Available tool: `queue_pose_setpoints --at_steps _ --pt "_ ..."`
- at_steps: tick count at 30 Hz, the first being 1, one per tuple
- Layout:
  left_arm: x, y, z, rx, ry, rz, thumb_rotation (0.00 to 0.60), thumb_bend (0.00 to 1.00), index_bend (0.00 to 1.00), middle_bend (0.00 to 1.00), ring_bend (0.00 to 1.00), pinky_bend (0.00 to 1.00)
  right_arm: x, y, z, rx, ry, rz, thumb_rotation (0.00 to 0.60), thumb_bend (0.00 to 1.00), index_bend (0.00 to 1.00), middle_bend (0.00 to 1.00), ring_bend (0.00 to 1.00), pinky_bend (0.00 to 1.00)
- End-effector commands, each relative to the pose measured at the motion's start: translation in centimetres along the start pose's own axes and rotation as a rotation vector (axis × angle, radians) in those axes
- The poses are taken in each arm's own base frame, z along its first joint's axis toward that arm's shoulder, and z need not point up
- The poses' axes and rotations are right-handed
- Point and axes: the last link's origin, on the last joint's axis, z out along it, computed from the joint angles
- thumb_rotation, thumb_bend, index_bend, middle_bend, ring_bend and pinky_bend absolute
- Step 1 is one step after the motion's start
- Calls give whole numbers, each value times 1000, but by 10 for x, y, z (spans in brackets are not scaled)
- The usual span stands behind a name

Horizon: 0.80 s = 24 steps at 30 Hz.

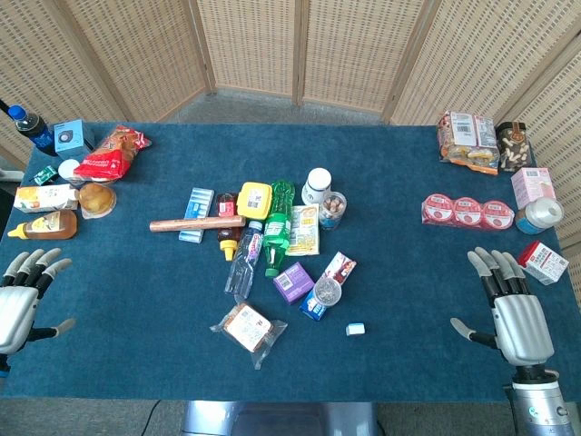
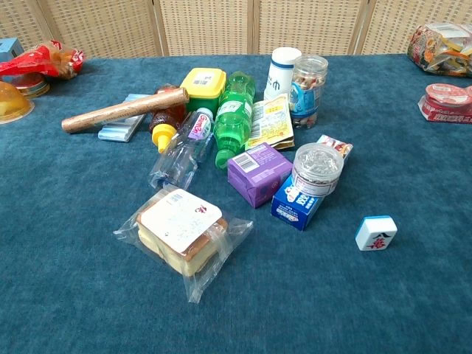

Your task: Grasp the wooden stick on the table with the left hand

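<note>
**Both hands idle at the near edge, stick untouched**

Left hand [image 1: 23,295] hovers at the near left corner of the blue tabletop [image 1: 136,300], fingers spread and holding nothing. Across from it the right hand [image 1: 508,304] hovers at the near right corner, fingers likewise fanned out and holding nothing.

Mid-table lies a jumble of groceries. On its far-left side is the wooden stick [image 1: 197,222], lying flat and pointing left to right, resting across a pale blue packet [image 1: 196,210] and touching a small sauce bottle [image 2: 167,120]. Just beside it stands a yellow tub [image 1: 255,198], then a green bottle [image 1: 279,227] lying on its side. Nearer sits a wrapped sandwich [image 2: 181,230], and off to the right a small tile [image 2: 375,232].
</note>
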Motion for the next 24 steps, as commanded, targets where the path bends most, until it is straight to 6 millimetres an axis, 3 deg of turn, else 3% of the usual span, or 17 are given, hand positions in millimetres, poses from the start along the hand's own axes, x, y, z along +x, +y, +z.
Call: queue_pose_setpoints --at_steps 1,6,10,16,24 --pt "0 -1 0 2 0 3 600 68 156 0 0 0 0 0 0 0 0 -1 600 0 0 0 0 0" --pt "0 -6 3 25 1 25 600 63 72 0 0 0 1 0 0 1 1 0 600 0 0 0 0 0" --pt "-4 -7 21 54 2 -3 600 59 37 0 0 0 1 0 0 0 1 -1 600 0 0 0 0 0" --pt "-19 2 71 49 -3 -65 600 61 42 0 0 14 1 0 0 -1 1 -3 600 0 0 0 0 0" --pt "-38 40 141 4 -15 -96 600 57 52 0 0 45 2 3 2 -6 6 6 600 0 0 0 0 0"
